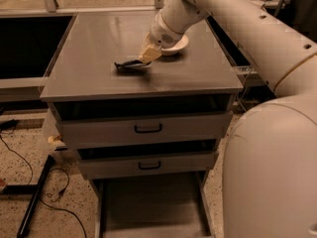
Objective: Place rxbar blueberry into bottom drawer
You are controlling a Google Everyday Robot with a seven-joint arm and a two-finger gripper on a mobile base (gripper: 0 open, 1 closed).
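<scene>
The rxbar blueberry (129, 64), a dark flat bar, is at the middle of the grey cabinet top (99, 78), at or just above its surface. My gripper (146, 56) comes down from the right and is opening at the bar's right end. The bar sticks out to the left of the gripper. The bottom drawer (106, 207) is pulled out at the foot of the cabinet, a wide shallow grey tray seen from above. It lies below and in front of the bar.
A cream bowl (177, 44) stands on the cabinet top just right of and behind the gripper. The two upper drawers with black handles (148, 128) are slightly ajar. My large white arm (267, 148) fills the right side. Cables (29, 182) lie on the floor at left.
</scene>
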